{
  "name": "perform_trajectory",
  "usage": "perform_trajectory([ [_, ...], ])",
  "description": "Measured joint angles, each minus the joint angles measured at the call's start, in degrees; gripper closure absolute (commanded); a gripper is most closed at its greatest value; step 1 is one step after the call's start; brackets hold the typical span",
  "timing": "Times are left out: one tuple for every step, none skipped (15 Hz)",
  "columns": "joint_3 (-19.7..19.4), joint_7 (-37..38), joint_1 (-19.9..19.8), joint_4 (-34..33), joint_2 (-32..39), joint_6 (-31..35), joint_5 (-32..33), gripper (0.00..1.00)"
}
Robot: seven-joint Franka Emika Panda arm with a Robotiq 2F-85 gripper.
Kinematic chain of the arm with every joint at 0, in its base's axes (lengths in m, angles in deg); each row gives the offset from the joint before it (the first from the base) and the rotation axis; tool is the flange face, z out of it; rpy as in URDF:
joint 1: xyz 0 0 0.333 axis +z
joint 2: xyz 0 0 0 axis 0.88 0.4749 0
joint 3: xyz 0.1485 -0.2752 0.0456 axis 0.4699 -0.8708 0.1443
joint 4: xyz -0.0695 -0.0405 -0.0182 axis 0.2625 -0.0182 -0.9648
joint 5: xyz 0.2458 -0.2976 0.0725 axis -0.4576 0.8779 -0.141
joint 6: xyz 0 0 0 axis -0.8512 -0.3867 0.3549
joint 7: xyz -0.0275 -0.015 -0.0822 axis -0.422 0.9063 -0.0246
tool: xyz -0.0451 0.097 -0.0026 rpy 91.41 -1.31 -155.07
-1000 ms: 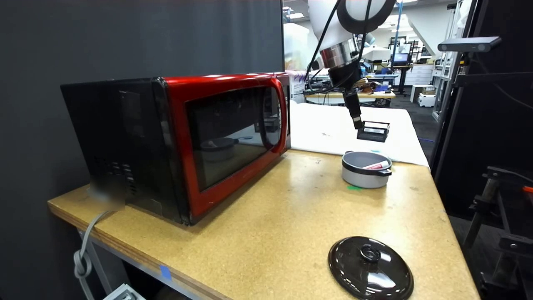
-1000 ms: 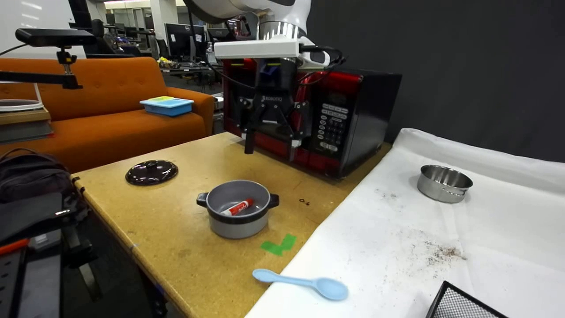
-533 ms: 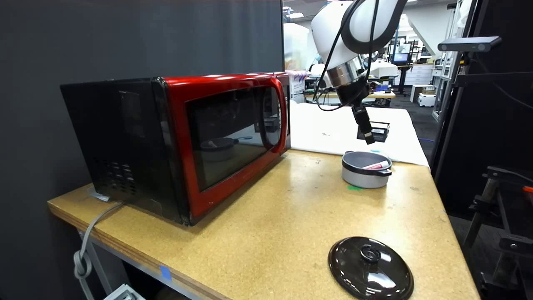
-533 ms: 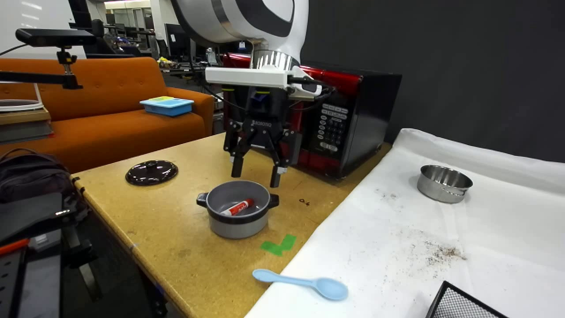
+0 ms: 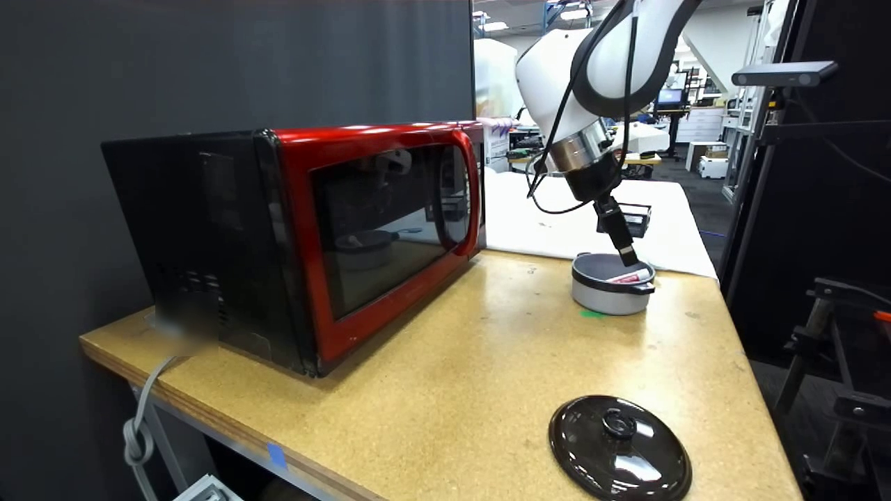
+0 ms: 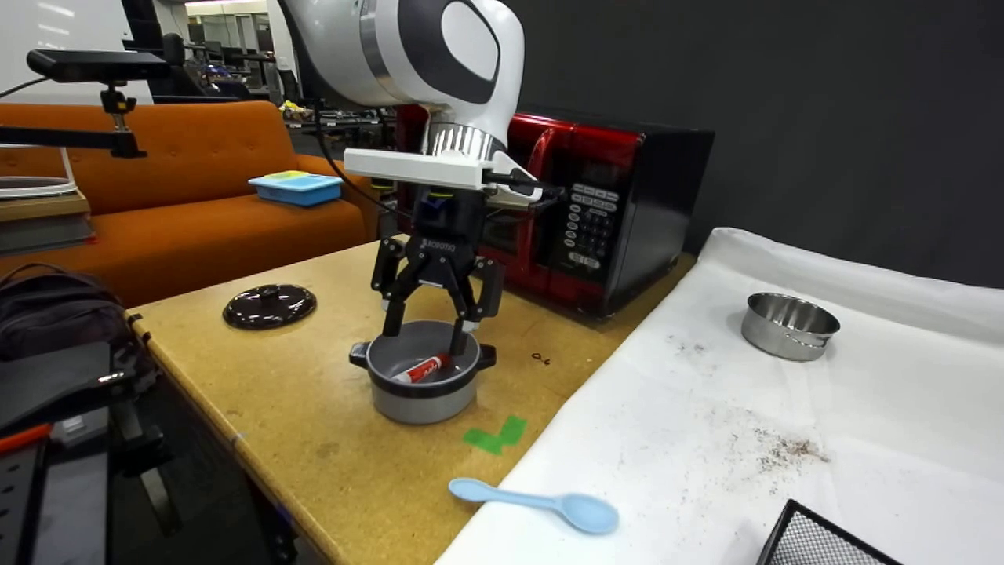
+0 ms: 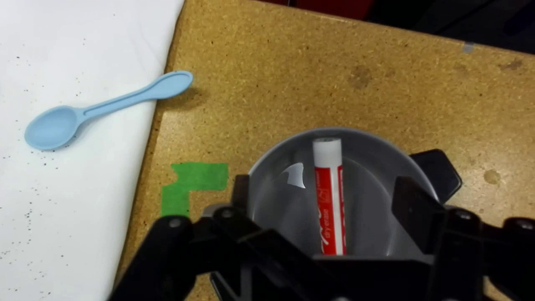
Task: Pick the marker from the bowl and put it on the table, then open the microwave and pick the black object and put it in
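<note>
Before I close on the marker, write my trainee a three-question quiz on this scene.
1. True or false: the microwave door is shut.
2. Fill in: the blue spoon lies across the edge of the white sheet, its handle end over the wooden ____.
3. The gripper is: A) open, the marker not in its grip; B) shut on the marker; C) shut on the blue spoon.

Key: 1 true; 2 table; 3 A.

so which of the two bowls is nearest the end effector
The black-handled grey bowl, with the red-and-white marker inside: the open end effector hangs at its mouth. The shiny metal bowl stands apart on the white sheet.
</note>
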Motion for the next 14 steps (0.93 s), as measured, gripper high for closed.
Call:
perform_trajectory([
  [0.0, 0.2, 0.2, 0.2, 0.4, 0.0, 0.0, 0.14],
  [0.0, 0.4, 0.4, 0.2, 0.8, 0.0, 0.1, 0.15],
  [0.0, 0.6, 0.5, 0.2, 1.3, 0.0, 0.1, 0.16],
  [0.0, 0.8, 0.5, 0.2, 1.8, 0.0, 0.2, 0.17],
  [0.0, 0.9, 0.5, 0.2, 2.3, 0.0, 0.2, 0.19],
  [-0.1, 1.1, 0.5, 0.1, 2.7, 0.0, 0.3, 0.2],
  [-0.1, 1.2, 0.5, 0.0, 3.1, 0.0, 0.4, 0.21],
  [-0.1, 1.3, 0.6, -0.2, 3.4, 0.0, 0.4, 0.32],
  [-0.1, 1.5, 0.6, -0.5, 3.8, 0.0, 0.5, 0.47],
  [-0.1, 1.6, 0.6, -0.7, 4.0, 0.0, 0.5, 0.52],
  [-0.1, 1.7, 0.7, -0.9, 4.2, 0.0, 0.6, 0.61],
  [-0.1, 2.0, 0.7, -1.0, 4.3, 0.0, 0.8, 0.68],
  [-0.1, 2.3, 0.8, -1.2, 4.5, 0.0, 1.1, 0.76],
  [-0.1, 2.5, 0.9, -1.3, 4.6, 0.0, 1.3, 0.82],
])
